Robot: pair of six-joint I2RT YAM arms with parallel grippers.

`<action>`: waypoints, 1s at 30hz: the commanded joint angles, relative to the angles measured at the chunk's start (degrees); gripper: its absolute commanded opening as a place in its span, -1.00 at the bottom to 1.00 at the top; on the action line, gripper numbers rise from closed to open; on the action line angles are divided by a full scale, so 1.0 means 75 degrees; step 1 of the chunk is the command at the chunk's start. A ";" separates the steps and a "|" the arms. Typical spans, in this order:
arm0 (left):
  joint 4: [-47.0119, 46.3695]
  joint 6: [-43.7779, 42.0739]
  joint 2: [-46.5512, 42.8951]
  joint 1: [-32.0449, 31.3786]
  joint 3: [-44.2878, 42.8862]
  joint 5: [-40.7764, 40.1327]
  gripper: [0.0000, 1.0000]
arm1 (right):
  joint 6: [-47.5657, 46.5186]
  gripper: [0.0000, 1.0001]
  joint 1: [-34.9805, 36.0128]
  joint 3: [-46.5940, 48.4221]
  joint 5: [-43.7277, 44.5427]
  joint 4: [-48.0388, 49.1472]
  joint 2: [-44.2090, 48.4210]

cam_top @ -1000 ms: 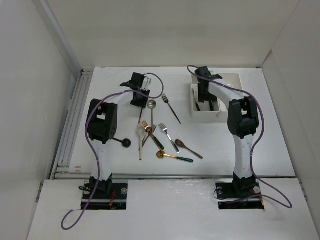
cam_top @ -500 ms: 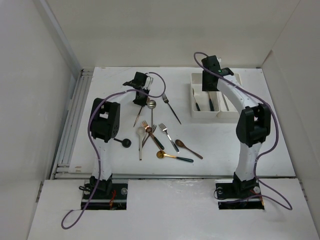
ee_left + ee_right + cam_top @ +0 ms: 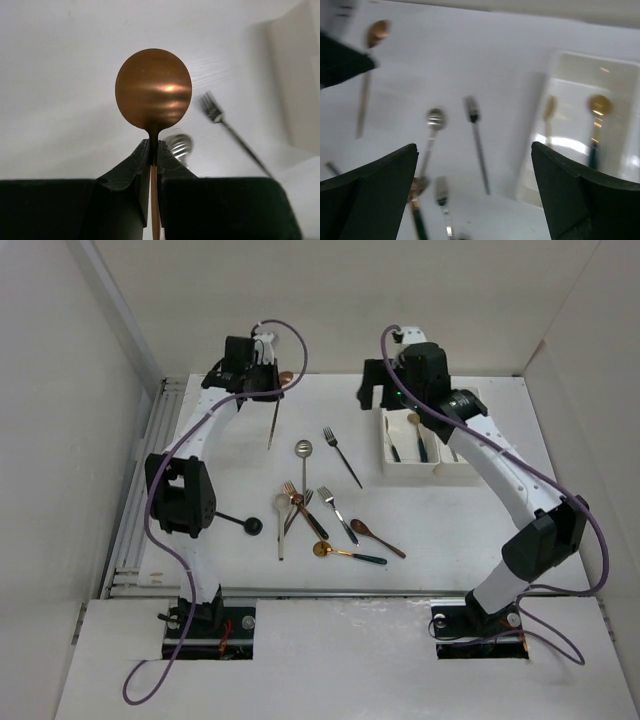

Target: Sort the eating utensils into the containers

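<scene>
My left gripper [image 3: 264,382] [image 3: 154,146] is raised over the back of the table and shut on the neck of a copper spoon [image 3: 153,90] [image 3: 272,425], whose handle hangs down. My right gripper [image 3: 378,395] [image 3: 474,150] hovers open and empty just left of the white containers [image 3: 408,472] [image 3: 532,170]. In the left bin lie gold spoons with dark handles [image 3: 412,422] [image 3: 599,106]. More eating utensils lie on the table: a silver spoon [image 3: 303,450] [image 3: 435,120], a dark-handled fork [image 3: 342,457] [image 3: 472,112], and a cluster of forks and spoons [image 3: 300,505].
A black spoon [image 3: 242,523] lies beside the left arm's elbow. A gold spoon with a green handle [image 3: 345,554] and a brown spoon [image 3: 376,537] lie nearest the front. White walls enclose the table on the left, back and right.
The left gripper has shut on the copper spoon and lifted it up and toward the back. The right gripper has risen out of the bin, opened wide and swung left.
</scene>
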State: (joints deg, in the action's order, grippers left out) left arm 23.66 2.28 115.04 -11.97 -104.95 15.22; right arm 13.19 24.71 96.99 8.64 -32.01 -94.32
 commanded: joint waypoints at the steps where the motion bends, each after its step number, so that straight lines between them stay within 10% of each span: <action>1: -0.0693 0.0597 -0.1112 -0.0151 -0.0445 0.1519 -1.00 | 0.0430 1.00 0.0747 -0.0241 -0.2110 0.2153 0.0131; 17: -0.1490 0.1676 -0.2144 -0.0151 0.0200 0.3313 -1.00 | 0.2365 0.83 0.1299 0.0369 -0.4528 0.4209 -0.1579; 30: -0.2065 0.2508 -0.2285 -0.0151 0.0739 0.3935 -1.00 | 0.3151 0.05 0.1299 0.1060 -0.4457 0.4373 -0.2692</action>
State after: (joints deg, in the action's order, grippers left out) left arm 13.02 18.74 101.73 -13.39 -99.72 41.78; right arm 34.52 34.50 101.62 -23.90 -2.55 -113.38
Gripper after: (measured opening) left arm 0.037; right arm 0.554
